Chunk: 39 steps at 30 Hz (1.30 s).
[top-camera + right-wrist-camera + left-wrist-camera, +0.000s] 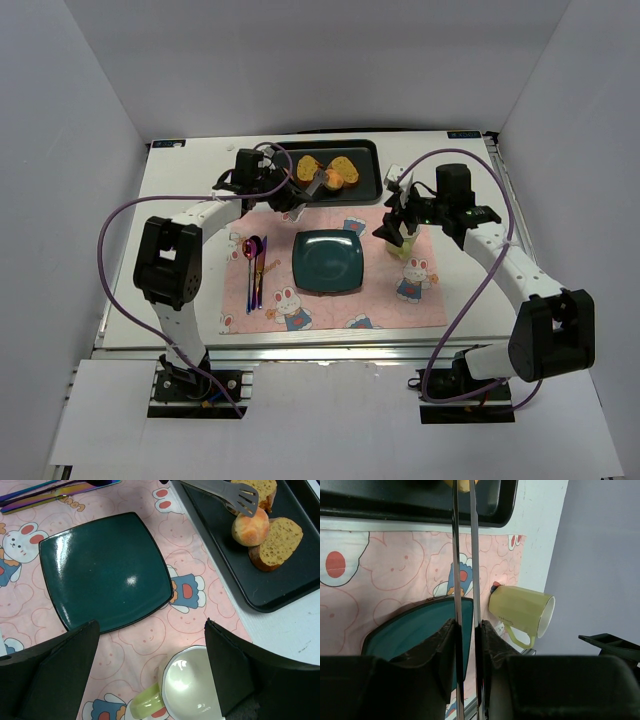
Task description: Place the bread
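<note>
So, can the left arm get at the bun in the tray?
Likely yes: the tongs in the left pincer reach the bun on the tray; only two toast slices sit close beside it.

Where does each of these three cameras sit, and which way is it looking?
Top external: above and behind the robot, looking down on the table; left arm and right arm show.
Left wrist: on the left arm, looking along the tongs held in the left fingers.
Right wrist: on the right arm, looking down over the mug; the right fingers frame it.
Shared: all three show the teal plate; top and right wrist also show the bread.
</note>
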Each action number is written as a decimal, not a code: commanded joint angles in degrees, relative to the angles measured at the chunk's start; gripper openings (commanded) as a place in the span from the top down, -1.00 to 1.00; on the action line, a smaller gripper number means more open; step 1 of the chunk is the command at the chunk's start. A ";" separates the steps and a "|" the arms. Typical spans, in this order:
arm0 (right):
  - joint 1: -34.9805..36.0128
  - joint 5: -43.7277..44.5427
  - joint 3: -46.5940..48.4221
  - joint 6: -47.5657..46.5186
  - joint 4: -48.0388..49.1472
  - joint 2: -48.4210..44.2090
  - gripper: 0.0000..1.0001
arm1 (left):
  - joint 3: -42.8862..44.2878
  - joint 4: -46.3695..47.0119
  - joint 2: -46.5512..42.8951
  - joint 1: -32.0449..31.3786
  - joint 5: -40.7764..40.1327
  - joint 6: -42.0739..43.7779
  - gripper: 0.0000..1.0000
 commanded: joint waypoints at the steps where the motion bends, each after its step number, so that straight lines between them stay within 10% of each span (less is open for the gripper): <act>1: -0.54 -1.11 -0.23 0.40 1.08 -1.99 -0.79 | 0.00 2.76 -2.73 -0.17 1.83 -0.11 0.93; 28: -0.81 -1.37 -0.67 0.31 0.64 -2.69 -0.79 | -5.09 3.46 -11.95 0.71 3.06 2.44 1.00; 39: -1.16 -2.16 -1.19 -0.83 0.12 -3.48 -0.79 | -23.78 -1.73 -30.40 -0.17 8.69 6.14 1.00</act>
